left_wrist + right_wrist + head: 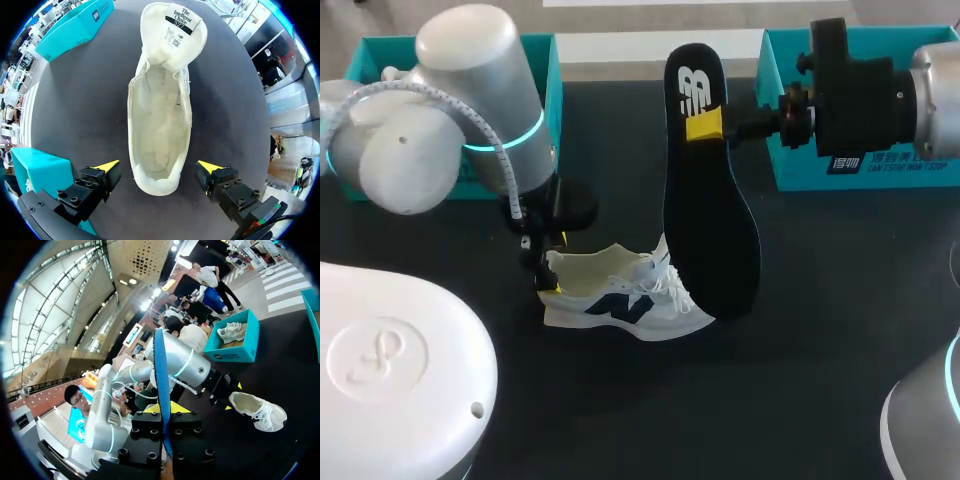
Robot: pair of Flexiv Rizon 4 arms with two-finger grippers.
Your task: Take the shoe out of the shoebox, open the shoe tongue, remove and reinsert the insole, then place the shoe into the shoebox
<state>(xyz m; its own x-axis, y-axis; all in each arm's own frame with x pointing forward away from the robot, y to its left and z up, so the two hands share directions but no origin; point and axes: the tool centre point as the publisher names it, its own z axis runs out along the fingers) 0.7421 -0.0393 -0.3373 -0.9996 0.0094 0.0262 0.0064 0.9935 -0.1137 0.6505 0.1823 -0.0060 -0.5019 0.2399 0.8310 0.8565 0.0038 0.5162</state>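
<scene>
Spanning the scene, the black table (800,300) carries a teal cardboard shoebox (375,60) at its far left corner and a second teal shoebox (790,170) at its far right corner. Near the table's middle stands the white mesh sneaker with a dark side logo (620,300), its tongue folded forward and its inside bare. Over its toe end the long black foam insole (710,230) hangs nearly upright, toe tip down by the laces. The right gripper (164,410) is clamped on the insole's heel end. The left gripper (159,166) is spread wide, one finger on each side of the sneaker's heel, touching neither side as far as I can see.

Reinsertion looks to be the step. The left fingers should close to steady the heel. The insole should then tilt lower and slide toe-first under the tongue without buckling.
</scene>
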